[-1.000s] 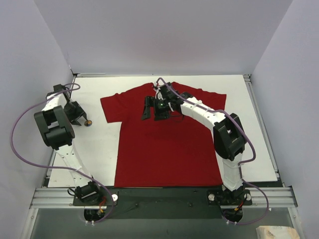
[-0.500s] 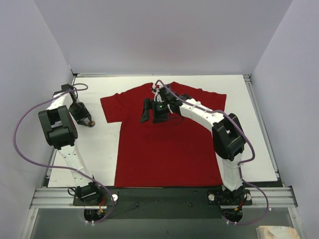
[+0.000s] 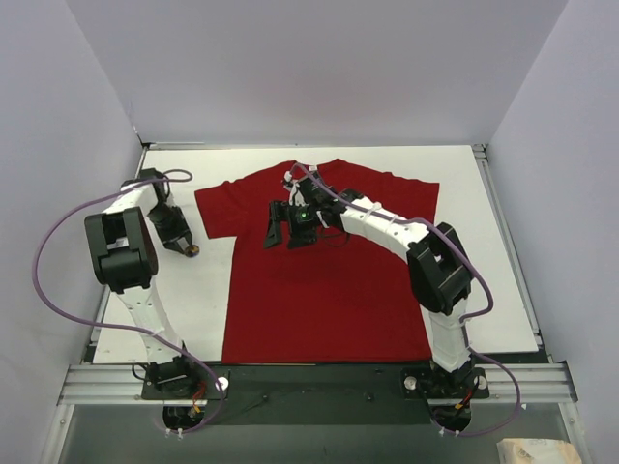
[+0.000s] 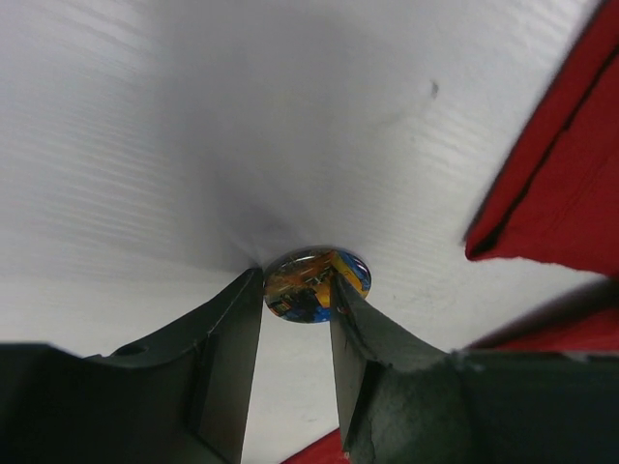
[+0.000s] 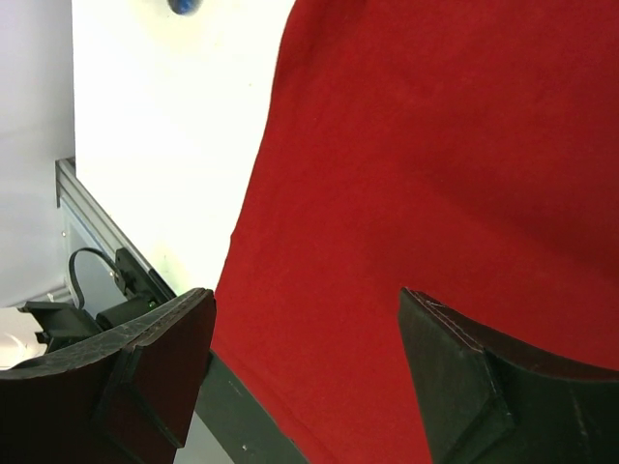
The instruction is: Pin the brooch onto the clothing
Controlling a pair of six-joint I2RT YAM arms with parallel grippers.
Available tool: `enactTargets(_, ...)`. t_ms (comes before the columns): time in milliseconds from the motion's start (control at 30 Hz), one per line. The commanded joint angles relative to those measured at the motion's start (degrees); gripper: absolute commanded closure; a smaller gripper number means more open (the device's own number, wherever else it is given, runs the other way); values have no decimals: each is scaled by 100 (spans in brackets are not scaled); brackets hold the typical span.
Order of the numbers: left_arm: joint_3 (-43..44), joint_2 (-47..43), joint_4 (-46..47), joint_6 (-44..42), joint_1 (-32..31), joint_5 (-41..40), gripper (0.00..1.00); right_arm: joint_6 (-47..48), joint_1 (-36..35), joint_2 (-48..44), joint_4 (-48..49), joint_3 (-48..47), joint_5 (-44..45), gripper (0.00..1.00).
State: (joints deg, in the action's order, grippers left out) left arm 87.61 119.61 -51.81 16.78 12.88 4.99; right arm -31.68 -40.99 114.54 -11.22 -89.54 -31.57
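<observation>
The left gripper (image 4: pixel 298 280) pinches the tiny round orange-and-blue brooch (image 4: pixel 316 284) by its rim alone; it may flick loose before reaching the dark red T-shirt (image 3: pixel 319 300) at three o'clock.

Closed in on the left, far and right by plain pale grey-violet panel walls (image 3: pixel 319 68). In the middle, a flat white table top (image 3: pixel 464 193), edged at the near side by a silver metal rail (image 3: pixel 102 387). Lit evenly, with soft shadows only.
</observation>
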Motion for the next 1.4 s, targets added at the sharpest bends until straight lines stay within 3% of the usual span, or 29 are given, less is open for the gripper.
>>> enactTargets(0, -613, 133, -250, -201, -487, -7, 57, -66, -163, -257, 68, 15, -112, 23)
enactTargets(367, -1502, -895, -215, -280, -919, 440, 57, -285, -603, -29, 182, -248, -86, 23)
enactTargets(467, -1370, -1325, -277, -263, -911, 555, 54, -400, -734, 164, 270, -424, -104, 24)
enactTargets(533, -1212, -1580, -321, -228, -902, 590, 47, -540, -805, 358, 314, -634, -95, 24)
enactTargets(633, -1141, -1722, -199, -131, -762, 818, 43, -970, -884, 726, 585, -871, -208, 39)
enactTargets(700, -1263, -1705, -40, -34, -499, 1421, 43, -1190, -902, 1050, 735, -1065, -262, 45)
enactTargets(800, -1308, -1520, 162, 28, -287, 1689, 46, -1340, -1007, 1490, 709, -1522, -218, 47)
enactTargets(1067, -1361, -826, 294, 1, -278, 1628, 56, -1621, -1227, 2352, 735, -2296, 72, 48)
enactTargets(1367, -1607, -650, 294, -139, -278, 1461, 57, -1982, -1297, 2696, 1087, -2375, -86, 56)
